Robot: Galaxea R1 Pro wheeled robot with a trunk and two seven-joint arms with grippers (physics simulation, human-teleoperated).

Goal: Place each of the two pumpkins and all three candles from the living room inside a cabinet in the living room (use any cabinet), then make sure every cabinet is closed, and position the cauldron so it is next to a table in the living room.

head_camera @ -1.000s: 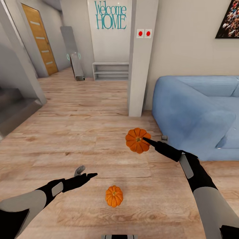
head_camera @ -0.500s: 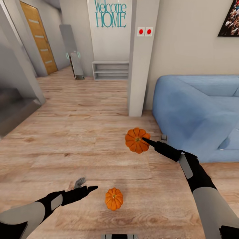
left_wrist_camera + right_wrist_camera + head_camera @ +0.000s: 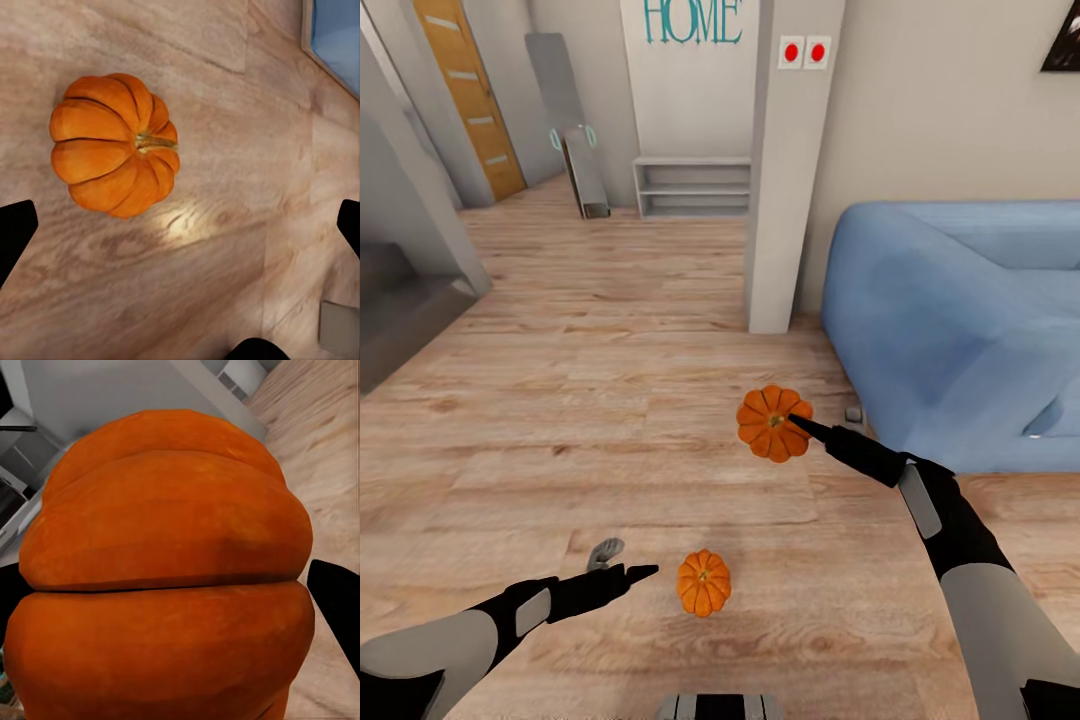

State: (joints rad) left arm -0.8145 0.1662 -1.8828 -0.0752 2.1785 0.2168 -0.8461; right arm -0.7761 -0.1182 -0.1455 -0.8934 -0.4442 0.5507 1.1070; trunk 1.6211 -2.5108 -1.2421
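Orange, ribbed, two pumpkins. First pumpkin, held off the floor by the right tool, whose dark fingers close against its sides; in the right wrist view this pumpkin bulges between the two finger edges, with a black fingertip touching one flank. Position: mid-scene, right of centre, in front of the sofa corner. Second pumpkin, resting stem-up on the plank floor, near, about centre; from the left wrist view it lies on the boards ahead of the tool, clear of both finger edges. Left tool, fingers spread apart and holding nothing, set just left of the second pumpkin without touching it. Surroundings, moving outward: blue sofa at right, running along the wall; white pillar beyond the held pumpkin, bearing two red round buttons; low grey shelf unit against the far wall under teal lettering; wooden door at far left; grey stair edge at left.
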